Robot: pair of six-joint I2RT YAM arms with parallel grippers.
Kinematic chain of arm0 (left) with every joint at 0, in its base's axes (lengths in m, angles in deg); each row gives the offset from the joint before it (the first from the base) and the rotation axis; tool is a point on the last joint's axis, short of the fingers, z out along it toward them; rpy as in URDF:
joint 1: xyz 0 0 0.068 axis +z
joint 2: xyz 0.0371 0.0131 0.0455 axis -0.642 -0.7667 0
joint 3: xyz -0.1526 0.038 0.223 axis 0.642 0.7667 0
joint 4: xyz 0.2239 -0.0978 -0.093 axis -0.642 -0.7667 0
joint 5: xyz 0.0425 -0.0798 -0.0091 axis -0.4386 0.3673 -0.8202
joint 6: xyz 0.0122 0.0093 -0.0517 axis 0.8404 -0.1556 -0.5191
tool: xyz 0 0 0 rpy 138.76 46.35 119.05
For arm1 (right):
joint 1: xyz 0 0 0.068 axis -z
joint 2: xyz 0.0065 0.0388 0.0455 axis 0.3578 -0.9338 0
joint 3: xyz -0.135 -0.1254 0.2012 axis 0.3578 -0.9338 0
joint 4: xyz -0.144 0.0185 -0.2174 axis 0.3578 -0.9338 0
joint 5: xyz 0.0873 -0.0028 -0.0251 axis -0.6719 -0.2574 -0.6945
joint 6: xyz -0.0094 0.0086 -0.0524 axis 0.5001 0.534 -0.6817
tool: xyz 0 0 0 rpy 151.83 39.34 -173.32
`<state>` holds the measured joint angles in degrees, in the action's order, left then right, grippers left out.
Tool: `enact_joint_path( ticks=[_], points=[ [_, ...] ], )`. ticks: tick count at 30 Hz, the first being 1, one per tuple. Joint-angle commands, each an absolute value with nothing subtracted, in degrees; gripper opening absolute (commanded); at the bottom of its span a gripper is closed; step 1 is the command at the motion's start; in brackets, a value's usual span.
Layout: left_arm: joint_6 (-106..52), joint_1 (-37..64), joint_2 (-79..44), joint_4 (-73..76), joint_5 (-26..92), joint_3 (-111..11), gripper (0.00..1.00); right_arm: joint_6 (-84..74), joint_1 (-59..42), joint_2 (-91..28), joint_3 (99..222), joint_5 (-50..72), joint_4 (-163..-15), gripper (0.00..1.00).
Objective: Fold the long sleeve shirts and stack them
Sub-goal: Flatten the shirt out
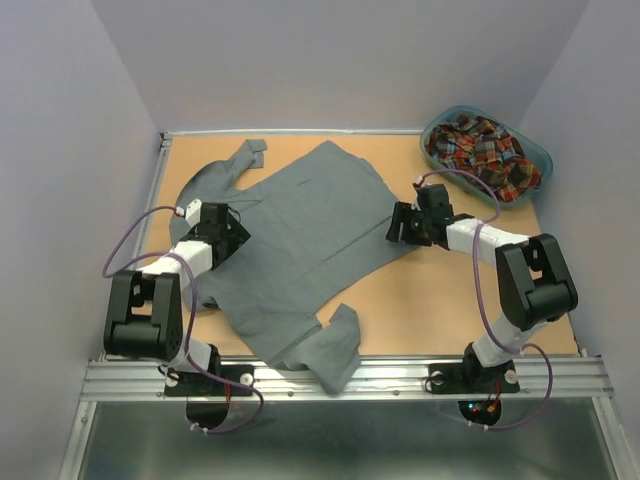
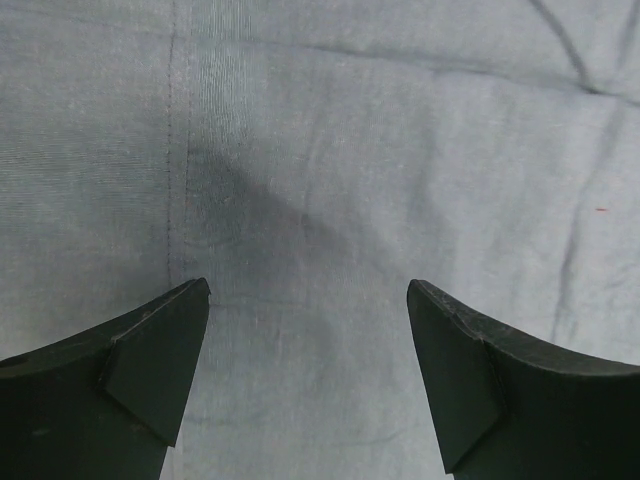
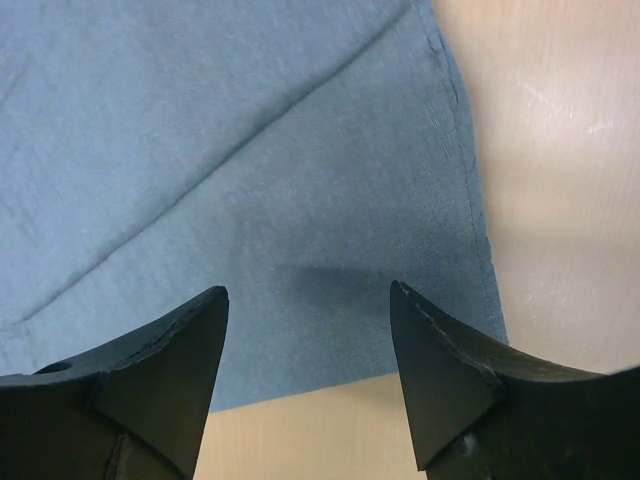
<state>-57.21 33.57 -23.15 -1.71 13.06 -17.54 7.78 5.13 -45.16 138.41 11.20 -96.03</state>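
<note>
The grey long sleeve shirt [image 1: 300, 240] lies spread flat across the table, one sleeve reaching the back left, another hanging over the front edge. A plaid shirt [image 1: 482, 148] sits bundled in the teal basket [image 1: 535, 152] at the back right. My left gripper [image 1: 240, 222] hovers over the shirt's left side, open, with only grey cloth [image 2: 320, 200] beneath its fingers [image 2: 150, 350]. At the shirt's right corner my right gripper [image 1: 398, 226] stands open; the cloth's hem corner [image 3: 440, 300] lies under its fingertips [image 3: 440, 370], nothing pinched.
Bare tan tabletop [image 1: 440, 300] shows right of the shirt and along its hem [image 3: 560, 200]. A metal rail [image 1: 400, 378] runs along the front edge. Grey walls enclose the table on three sides.
</note>
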Motion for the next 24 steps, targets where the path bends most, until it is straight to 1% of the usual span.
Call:
enact_joint_path(
  ticks=[1,5,7,13,15,19,21,24],
  points=[
    [-57.23,33.79,-27.62,0.21,14.83,-19.43,0.91,14.30,4.79,-45.81,133.00,13.98,-93.82,0.70],
    [-55.29,33.70,-33.60,-0.23,18.33,-21.45,0.91,19.83,4.79,-42.91,127.03,16.36,-93.91,0.70],
    [-54.24,33.62,-35.71,-0.41,20.79,-22.32,0.83,21.94,5.06,-40.19,123.61,17.41,-94.09,0.70],
    [-51.95,29.49,-35.72,-3.13,21.68,-23.73,0.82,25.56,6.37,-31.76,117.35,18.38,-96.89,0.70],
    [-51.86,27.30,-35.37,-3.57,23.35,-23.30,0.83,26.26,6.64,-27.45,116.04,21.54,-99.00,0.71],
    [-52.39,24.30,-32.30,-3.66,24.50,-20.49,0.84,26.09,6.99,-19.80,115.07,25.05,-102.69,0.71],
    [-52.65,23.16,-28.44,-3.75,27.13,-18.12,0.86,22.85,6.99,-15.23,115.59,25.33,-103.23,0.71],
    [-52.39,22.89,-21.76,-5.15,25.65,-17.23,0.87,17.14,6.90,-11.80,119.10,23.31,-103.32,0.71]
  ],
)
